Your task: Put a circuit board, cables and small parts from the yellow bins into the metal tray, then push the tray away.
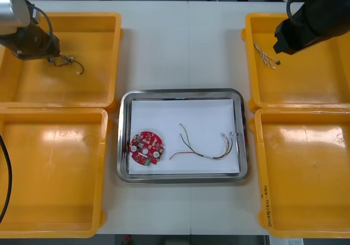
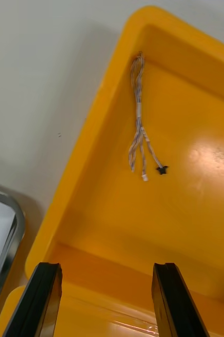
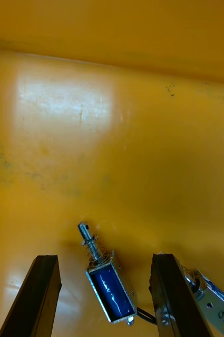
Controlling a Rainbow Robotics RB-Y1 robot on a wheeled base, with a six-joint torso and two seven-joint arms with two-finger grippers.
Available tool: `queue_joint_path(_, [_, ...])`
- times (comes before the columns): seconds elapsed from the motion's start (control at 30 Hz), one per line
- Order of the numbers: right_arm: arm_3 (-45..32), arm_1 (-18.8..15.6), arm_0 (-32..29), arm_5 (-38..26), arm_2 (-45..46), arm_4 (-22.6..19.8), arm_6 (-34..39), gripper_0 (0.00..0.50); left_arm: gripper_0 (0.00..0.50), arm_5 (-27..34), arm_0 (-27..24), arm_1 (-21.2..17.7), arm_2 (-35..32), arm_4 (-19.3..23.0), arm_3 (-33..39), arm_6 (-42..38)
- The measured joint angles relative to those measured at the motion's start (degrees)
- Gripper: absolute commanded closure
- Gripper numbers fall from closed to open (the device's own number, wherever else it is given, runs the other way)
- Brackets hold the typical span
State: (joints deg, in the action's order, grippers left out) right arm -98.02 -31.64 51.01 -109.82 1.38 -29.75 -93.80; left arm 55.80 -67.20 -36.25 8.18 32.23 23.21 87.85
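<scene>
My left gripper (image 3: 104,259) is open, low over the floor of the far left yellow bin (image 1: 98,86). A small metal part (image 3: 108,284) with a blue body lies between its fingers, and another small metal part (image 3: 212,303) lies just outside one finger. My right gripper (image 2: 106,267) is open above the far right yellow bin (image 1: 306,86), short of a twisted blue and white cable (image 2: 138,126) that lies by the bin's wall. In the metal tray (image 1: 180,94), white inside, rest a round red circuit board (image 1: 146,147) and a red and yellow cable (image 1: 205,146).
The near left bin (image 1: 54,174) and the near right bin (image 1: 306,168) flank the tray. The left arm (image 1: 27,31) reaches in from the far left corner, the right arm (image 1: 314,15) from the far right. Bare table lies beyond the tray.
</scene>
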Motion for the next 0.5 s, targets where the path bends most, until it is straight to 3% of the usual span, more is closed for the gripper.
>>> queue_joint_path(0.5, [15.06,-0.81,4.55,0.00,6.13,7.45,0.00,0.000,0.000,-0.83,1.17,0.07,0.78,0.13,-0.02,0.00])
